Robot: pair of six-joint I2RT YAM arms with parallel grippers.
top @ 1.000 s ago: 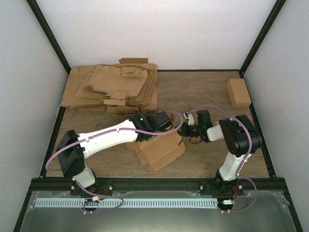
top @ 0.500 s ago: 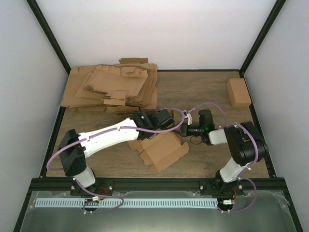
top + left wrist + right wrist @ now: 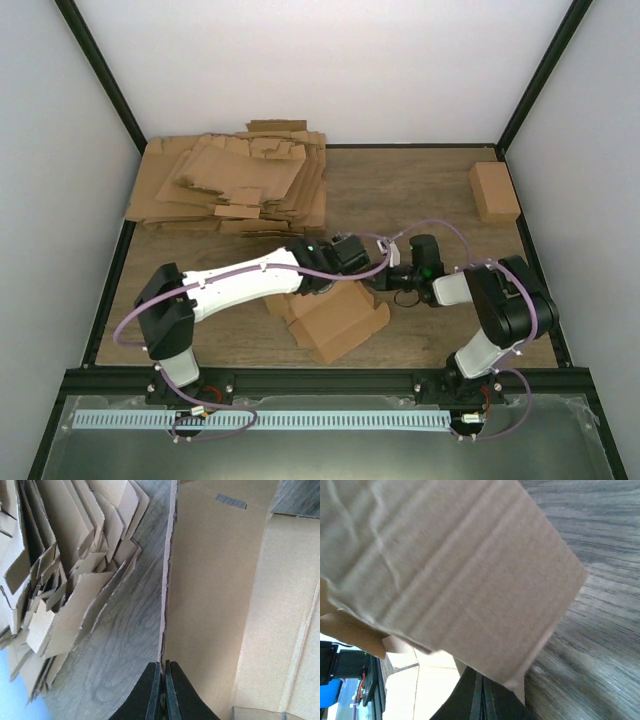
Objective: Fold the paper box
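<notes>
The paper box [image 3: 340, 318] lies half formed on the wooden table in front of the arms, its brown panels creased. My left gripper [image 3: 350, 272] reaches over its far edge. In the left wrist view the left gripper [image 3: 162, 666] is shut on the thin edge of an upright panel of the paper box [image 3: 215, 580]. My right gripper [image 3: 386, 278] is at the box's right corner. In the right wrist view the right gripper [image 3: 479, 679] is shut, its tips hidden behind a blurred flap of the paper box [image 3: 455, 570] seen face-on.
A thick heap of flat cardboard sheets [image 3: 235, 185] fills the back left, close beside the held panel [image 3: 60, 580]. A small folded brown carton [image 3: 494, 190] stands at the back right. Black frame rails [image 3: 530, 100] and white walls bound the table.
My right gripper has moved only a little, staying at the box's right corner. My left arm has slid right and nearer, and the box has shifted slightly right with it.
</notes>
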